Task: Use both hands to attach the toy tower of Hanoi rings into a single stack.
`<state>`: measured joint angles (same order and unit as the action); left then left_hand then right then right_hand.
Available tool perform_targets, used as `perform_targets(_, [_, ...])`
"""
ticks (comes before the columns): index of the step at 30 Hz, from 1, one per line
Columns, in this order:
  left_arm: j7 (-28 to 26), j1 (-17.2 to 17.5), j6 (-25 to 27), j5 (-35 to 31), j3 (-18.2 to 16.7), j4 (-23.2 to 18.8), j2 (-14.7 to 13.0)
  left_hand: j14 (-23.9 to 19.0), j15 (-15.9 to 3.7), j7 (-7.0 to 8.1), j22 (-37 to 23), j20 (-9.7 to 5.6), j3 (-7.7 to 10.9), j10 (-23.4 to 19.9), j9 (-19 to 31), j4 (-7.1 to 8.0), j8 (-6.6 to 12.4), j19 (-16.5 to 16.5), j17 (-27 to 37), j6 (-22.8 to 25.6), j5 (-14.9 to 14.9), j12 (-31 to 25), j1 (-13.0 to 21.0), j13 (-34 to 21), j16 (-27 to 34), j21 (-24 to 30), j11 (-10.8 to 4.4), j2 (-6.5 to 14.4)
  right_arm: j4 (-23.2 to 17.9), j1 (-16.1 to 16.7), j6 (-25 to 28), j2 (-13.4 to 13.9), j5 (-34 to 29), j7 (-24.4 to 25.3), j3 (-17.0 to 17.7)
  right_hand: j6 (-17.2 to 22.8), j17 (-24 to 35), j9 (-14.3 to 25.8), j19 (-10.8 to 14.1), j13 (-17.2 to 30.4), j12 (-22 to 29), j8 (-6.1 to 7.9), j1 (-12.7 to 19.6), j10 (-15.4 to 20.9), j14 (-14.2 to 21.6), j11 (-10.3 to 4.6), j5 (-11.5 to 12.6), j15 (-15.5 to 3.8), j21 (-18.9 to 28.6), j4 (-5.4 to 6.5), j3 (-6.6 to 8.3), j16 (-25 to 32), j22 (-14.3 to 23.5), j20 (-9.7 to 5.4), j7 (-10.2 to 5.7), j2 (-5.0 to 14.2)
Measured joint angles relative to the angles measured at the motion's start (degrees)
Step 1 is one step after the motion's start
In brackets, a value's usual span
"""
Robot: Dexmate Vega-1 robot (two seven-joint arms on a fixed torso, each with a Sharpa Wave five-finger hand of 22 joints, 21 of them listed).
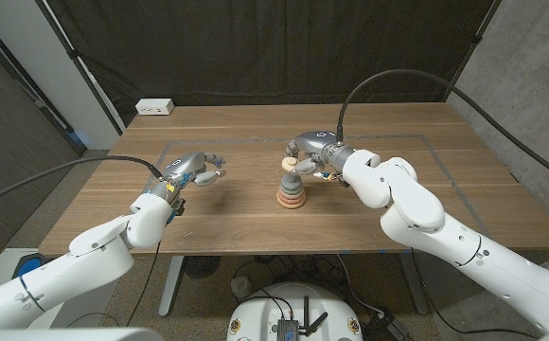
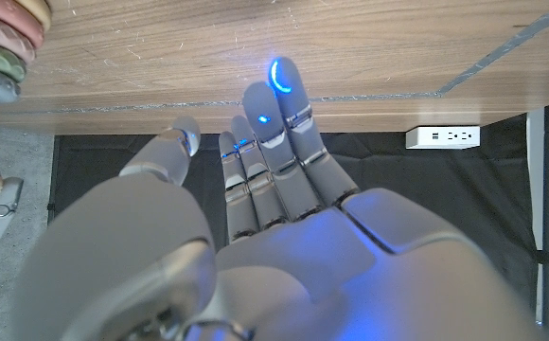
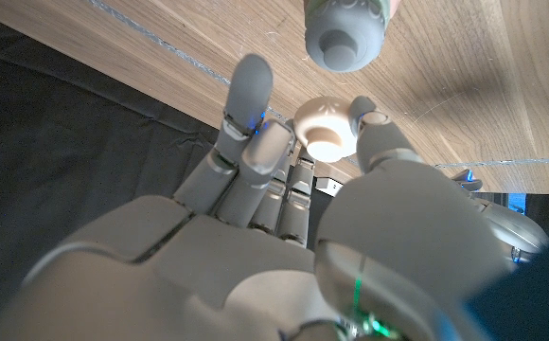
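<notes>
Right hand (image 1: pixel 310 156) pinches a small cream ring (image 1: pixel 291 163) just over the stack (image 1: pixel 292 192) on the table (image 1: pixel 426 189); the peg points straight up. Left hand (image 1: pixel 197 170), open and empty, waits well apart.

One wooden bench (image 1: pixel 369 213), one stack of pastel toy rings (image 1: pixel 292 194), one cream ring (image 1: pixel 290 163) in the right robot hand (image 1: pixel 310 153), two robot hands, left robot hand (image 1: pixel 191 171) apart, one white power strip (image 1: pixel 154 107).

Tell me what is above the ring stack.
Right hand holds a cream ring just above the ring stack. It does not touch the stack's top.
</notes>
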<state>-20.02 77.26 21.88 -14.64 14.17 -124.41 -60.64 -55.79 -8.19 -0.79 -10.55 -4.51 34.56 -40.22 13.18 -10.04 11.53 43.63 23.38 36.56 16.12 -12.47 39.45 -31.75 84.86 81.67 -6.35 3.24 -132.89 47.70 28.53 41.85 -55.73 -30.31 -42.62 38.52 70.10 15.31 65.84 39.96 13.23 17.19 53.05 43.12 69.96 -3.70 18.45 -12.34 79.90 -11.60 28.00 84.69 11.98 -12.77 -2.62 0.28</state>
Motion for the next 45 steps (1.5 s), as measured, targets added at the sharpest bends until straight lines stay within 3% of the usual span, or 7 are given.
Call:
perform_targets(21, [-0.35,1.27,0.36,0.13,-0.92,-0.34,0.16,0.0,0.0,0.0,0.01,0.0,0.16,0.0,0.0,0.16,0.0,0.0,0.01,0.0,0.0,0.0,0.0,-0.27,0.0,0.0,0.0,0.0,2.38,-1.14,0.08,-2.09,-1.44,-4.05,-0.95,0.08,0.07,0.0,0.0,0.34,-0.44,0.19,-0.17,0.22,-0.25,0.22,-0.1,-0.26,0.22,0.0,0.0,0.29,-0.14,0.0,0.08,0.17])
perform_targets(45, [-0.29,2.15,0.06,0.34,-1.58,-0.28,0.29,0.0,0.0,0.0,0.02,0.0,0.54,0.0,0.0,-0.08,0.0,0.0,0.0,0.0,-0.05,0.0,0.01,-0.26,0.33,0.44,0.0,0.01,4.04,-1.9,0.63,-2.99,-1.75,-5.11,-2.11,0.06,0.07,0.0,0.0,0.52,-0.88,-0.06,-0.17,0.42,-0.56,0.42,-0.42,0.06,0.43,-0.24,0.24,0.94,-0.26,0.0,0.06,0.17])
